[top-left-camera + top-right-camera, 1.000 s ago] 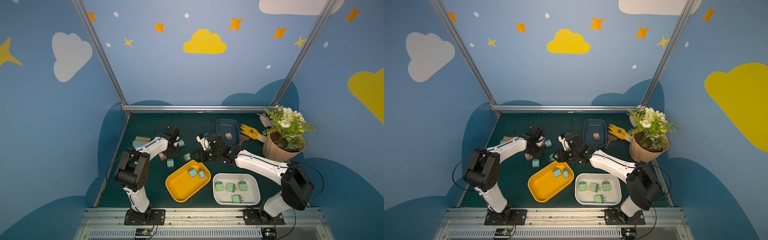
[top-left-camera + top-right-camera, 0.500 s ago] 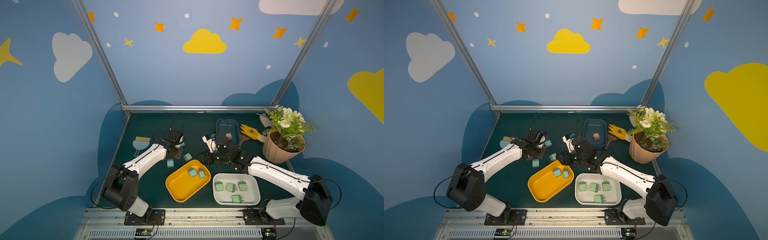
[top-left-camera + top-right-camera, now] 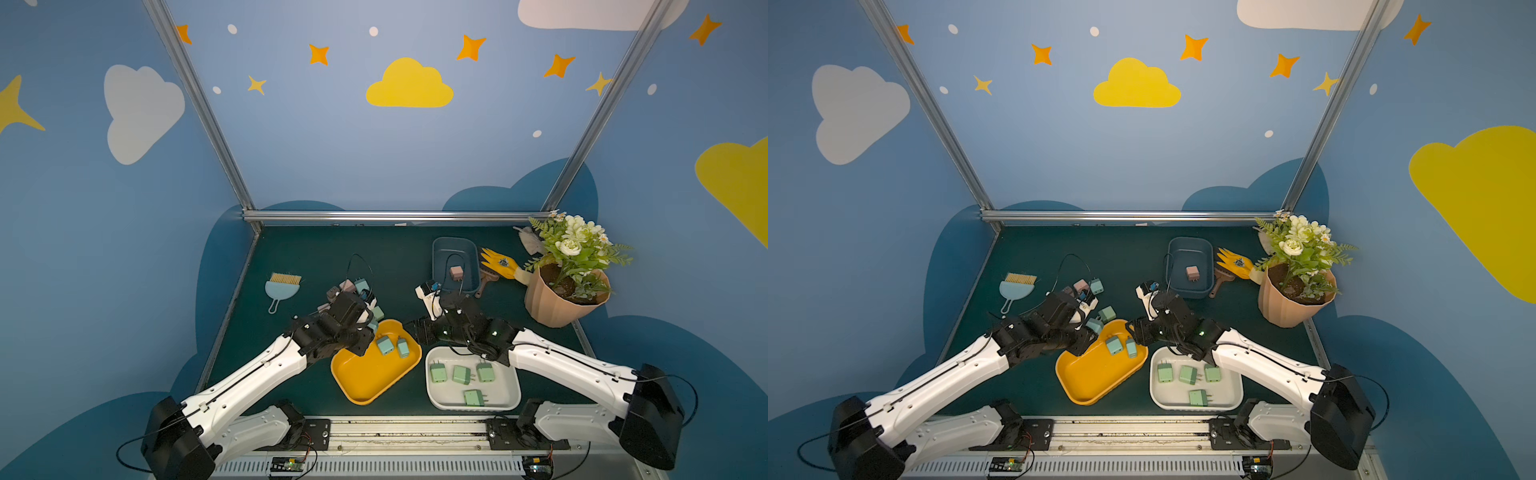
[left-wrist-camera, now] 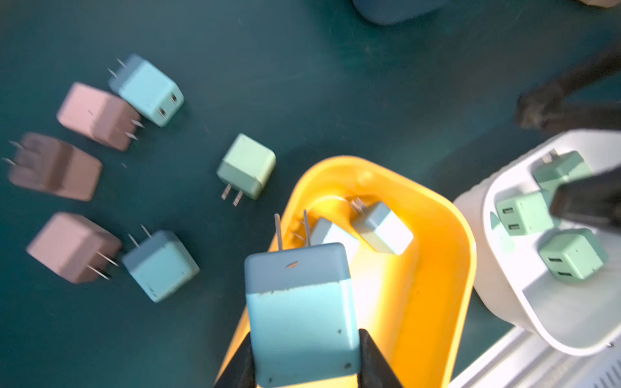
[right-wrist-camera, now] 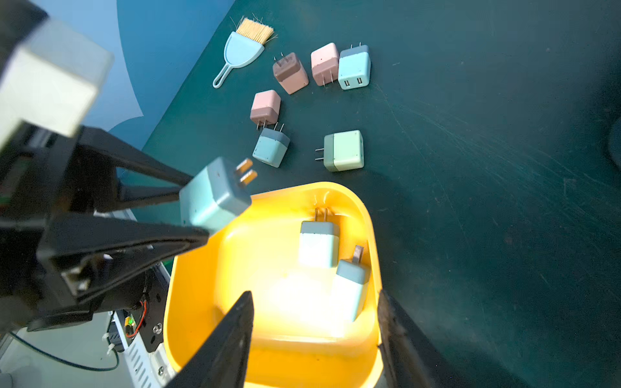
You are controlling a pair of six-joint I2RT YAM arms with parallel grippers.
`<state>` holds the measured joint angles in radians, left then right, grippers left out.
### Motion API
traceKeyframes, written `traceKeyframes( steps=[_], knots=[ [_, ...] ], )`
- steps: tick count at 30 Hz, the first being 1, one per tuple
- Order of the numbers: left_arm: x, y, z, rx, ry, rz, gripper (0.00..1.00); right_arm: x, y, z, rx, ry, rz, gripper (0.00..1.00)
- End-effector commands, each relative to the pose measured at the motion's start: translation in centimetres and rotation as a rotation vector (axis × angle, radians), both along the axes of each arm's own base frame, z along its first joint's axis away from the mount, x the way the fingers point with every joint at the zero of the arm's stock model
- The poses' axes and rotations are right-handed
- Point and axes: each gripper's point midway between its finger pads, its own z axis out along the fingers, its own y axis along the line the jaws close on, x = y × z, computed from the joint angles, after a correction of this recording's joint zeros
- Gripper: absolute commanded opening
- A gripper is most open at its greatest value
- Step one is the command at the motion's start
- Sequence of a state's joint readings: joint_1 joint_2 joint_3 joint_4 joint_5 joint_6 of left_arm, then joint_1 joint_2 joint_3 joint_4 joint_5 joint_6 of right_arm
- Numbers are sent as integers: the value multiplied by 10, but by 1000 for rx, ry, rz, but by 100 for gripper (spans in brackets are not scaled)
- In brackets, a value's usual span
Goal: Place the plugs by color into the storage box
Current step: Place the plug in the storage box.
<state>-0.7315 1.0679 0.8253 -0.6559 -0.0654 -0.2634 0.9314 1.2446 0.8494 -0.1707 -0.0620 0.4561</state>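
Observation:
My left gripper is shut on a light blue plug, prongs pointing away, held over the rim of the yellow tray. Two light blue plugs lie in that tray. My right gripper hangs open over the yellow tray with nothing between its fingers. Several mint plugs lie in the white tray. One pink plug sits in the dark blue box. Loose on the mat are three pink plugs, two blue plugs and a mint plug.
A light-blue dustpan brush lies at the left of the mat. At the back right stand a potted plant, a yellow glove and a brown brush. Blue walls and metal posts close in the mat.
My left gripper has carried the light blue plug from the loose group toward the front, to the yellow tray's rim. My right gripper has come toward the front, over the yellow tray.

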Motion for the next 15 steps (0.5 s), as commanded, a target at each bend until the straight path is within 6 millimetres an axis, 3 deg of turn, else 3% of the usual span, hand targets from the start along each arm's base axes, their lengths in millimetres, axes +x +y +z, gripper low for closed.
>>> traceKeyframes(
  steps=[1, 9, 15],
  knots=[
    [-17, -4, -9, -38, 79, 27, 42, 8, 12, 9, -5, -53, 26, 60],
    [-29, -5, -40, 24, 129, -2, 45, 23, 30, 9, -49, -62, 46, 62],
    [-34, 1, -49, 55, 143, -17, 58, 28, 32, 4, -60, -50, 21, 63]
  ],
)
